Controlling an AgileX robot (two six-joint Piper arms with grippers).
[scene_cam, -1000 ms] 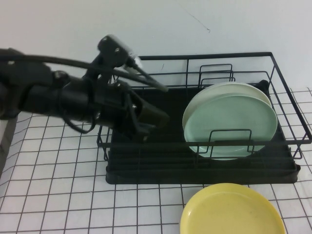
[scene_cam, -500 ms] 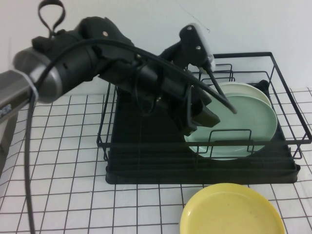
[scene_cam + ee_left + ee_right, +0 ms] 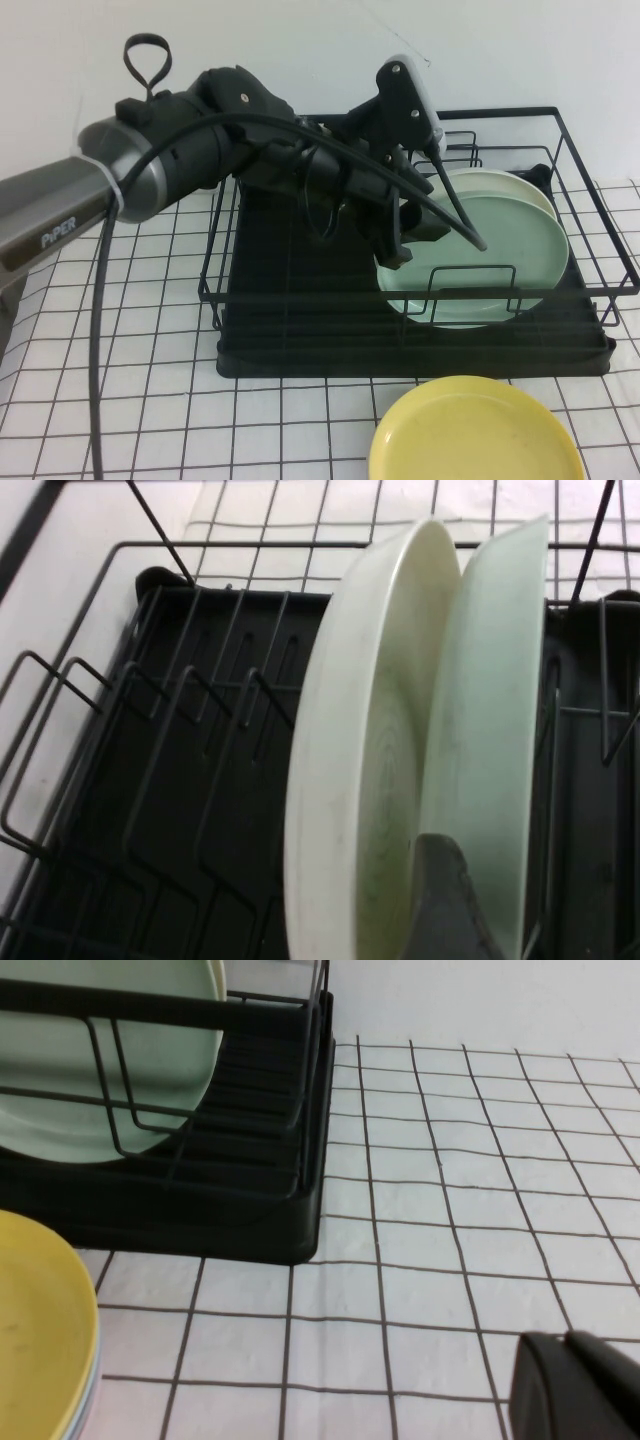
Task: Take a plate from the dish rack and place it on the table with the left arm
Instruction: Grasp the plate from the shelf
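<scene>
1. Over the dish rack (image 3: 420, 330), we are reaching with the left arm (image 3: 190, 165); the left gripper (image 3: 415, 235) is sitting at the near-left edge of the plate (image 3: 480, 260).
2. Standing on edge in the rack's right half, the mint plate is leaning just in front of the cream plate (image 3: 500, 180). A yellow plate (image 3: 475, 435) is lying on the table (image 3: 110, 400) in front of the rack.
3. From the left wrist view, one dark finger (image 3: 445, 900) is sitting between the two upright plates; we are judging the fingers parted and holding nothing yet.
4. Step in hand: approach, with the grasp not yet made.
5. Next move, in our judgement: closing on the mint rim only, then lifting clear of the dividers.
6. Beside the rack, the right gripper (image 3: 580, 1390) is parked low over the table; its fingers are shut on nothing.
</scene>
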